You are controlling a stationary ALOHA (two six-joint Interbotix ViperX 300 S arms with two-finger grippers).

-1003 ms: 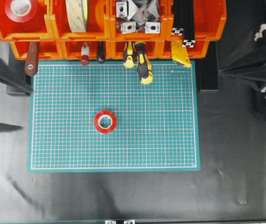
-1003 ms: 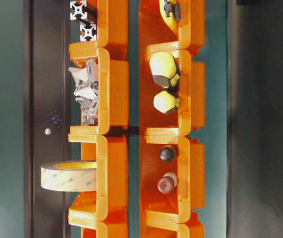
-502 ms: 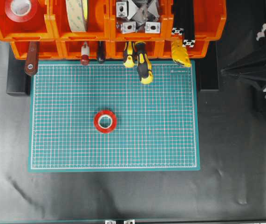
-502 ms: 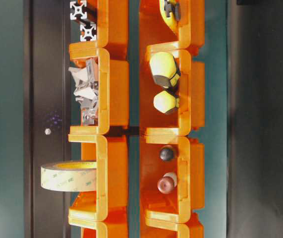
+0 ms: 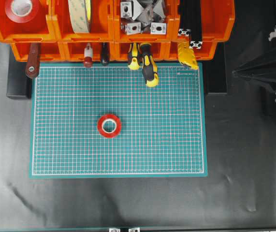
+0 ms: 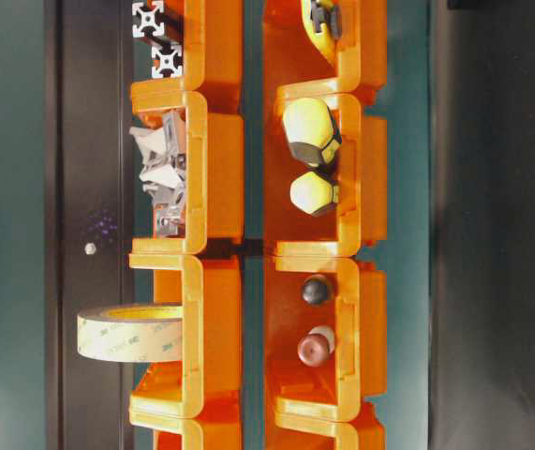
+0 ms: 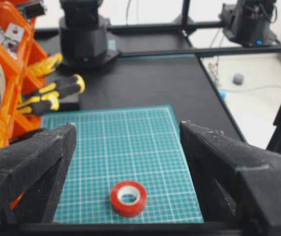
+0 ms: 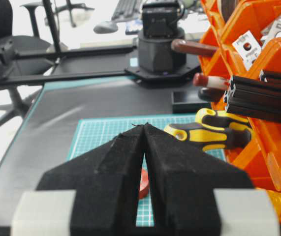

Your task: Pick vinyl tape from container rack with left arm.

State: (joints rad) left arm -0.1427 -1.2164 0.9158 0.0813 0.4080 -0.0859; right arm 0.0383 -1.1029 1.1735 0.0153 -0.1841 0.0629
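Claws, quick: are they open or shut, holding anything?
Left claw: open, holding nothing.
Right claw: shut, holding nothing.

left gripper (image 7: 125,147): jaws spread wide, nothing between | right gripper (image 8: 145,129): jaws apparently pressed together, empty

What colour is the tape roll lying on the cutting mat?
Red, with a white inner core: the vinyl tape on the green cutting mat. Clearest in the overhead view.

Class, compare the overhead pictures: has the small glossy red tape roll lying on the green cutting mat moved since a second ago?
No. The small glossy red tape roll sits on the same grid squares of the green cutting mat.
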